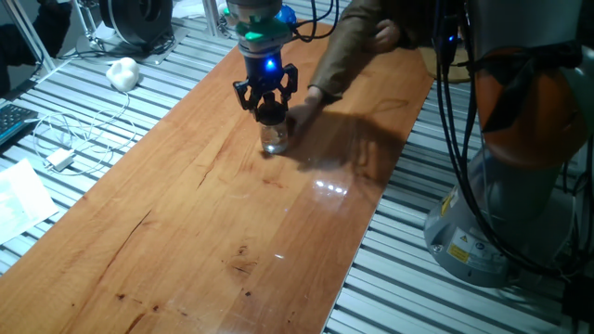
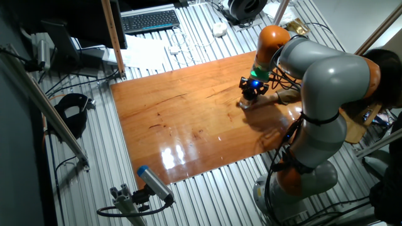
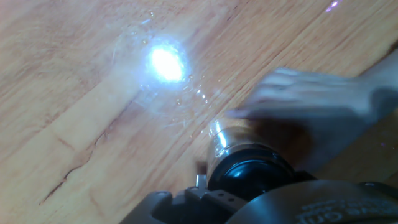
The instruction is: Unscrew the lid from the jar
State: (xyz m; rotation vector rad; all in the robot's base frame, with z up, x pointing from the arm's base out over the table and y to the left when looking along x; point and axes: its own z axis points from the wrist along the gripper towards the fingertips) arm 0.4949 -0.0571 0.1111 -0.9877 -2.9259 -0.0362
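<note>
The small clear glass jar (image 1: 275, 139) stands upright on the wooden tabletop (image 1: 204, 213), with its black lid (image 1: 270, 112) on top. My gripper (image 1: 268, 108) comes straight down over it and its fingers close around the lid. In the other fixed view the gripper (image 2: 251, 93) sits over the jar (image 2: 245, 103) near the table's far right side. In the hand view the jar (image 3: 231, 140) and lid (image 3: 249, 175) lie close under the hand, at the bottom. A person's hand (image 1: 320, 96) touches the jar from the right; it also shows in the hand view (image 3: 311, 118).
The person's arm (image 1: 371, 42) reaches in from the back right. The robot base (image 1: 520, 186) stands to the right of the table. A white cable and adapter (image 1: 60, 158) and a white object (image 1: 122, 72) lie on the slatted surface to the left.
</note>
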